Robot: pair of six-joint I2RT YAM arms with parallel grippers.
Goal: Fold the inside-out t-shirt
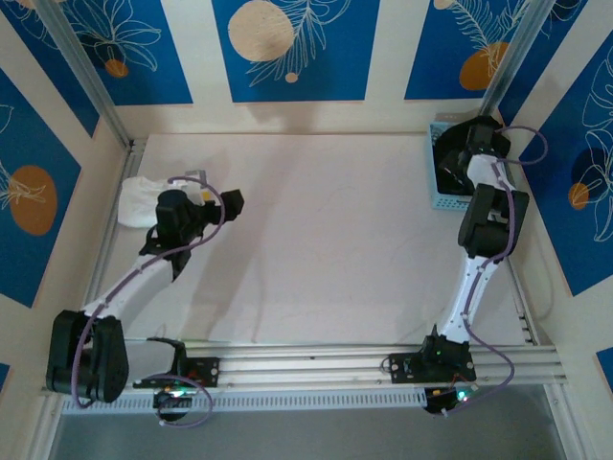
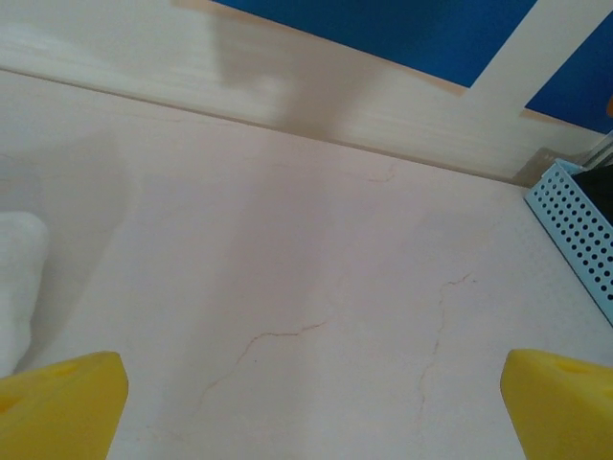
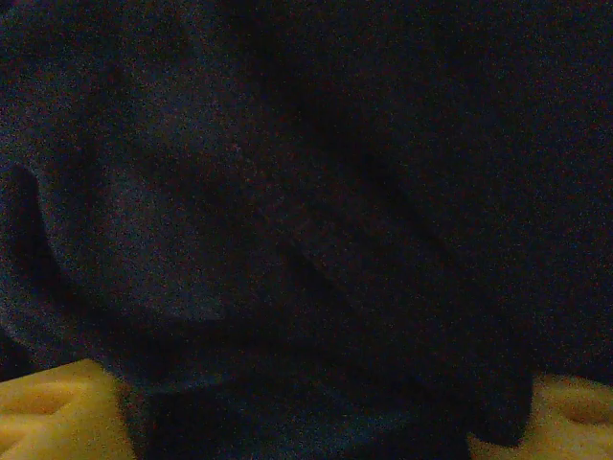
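Observation:
Dark navy fabric, the t-shirt (image 3: 287,192), lies right in front of the right wrist camera in loose folds. My right gripper (image 3: 306,422) is down inside the light blue perforated basket (image 1: 448,202) at the back right. It is open, its yellow fingertips (image 3: 57,412) wide apart with the dark cloth lying between them. My left gripper (image 1: 233,201) hovers over the bare table at the left. It is open too, and there is only tabletop between its yellow fingertips (image 2: 62,402).
A white bundled cloth (image 1: 142,201) lies at the table's left edge, just behind the left arm; its edge shows as white cloth (image 2: 19,287) in the left wrist view. The basket's wall (image 2: 575,230) is far right there. An aluminium rail (image 1: 364,359) runs along the near edge.

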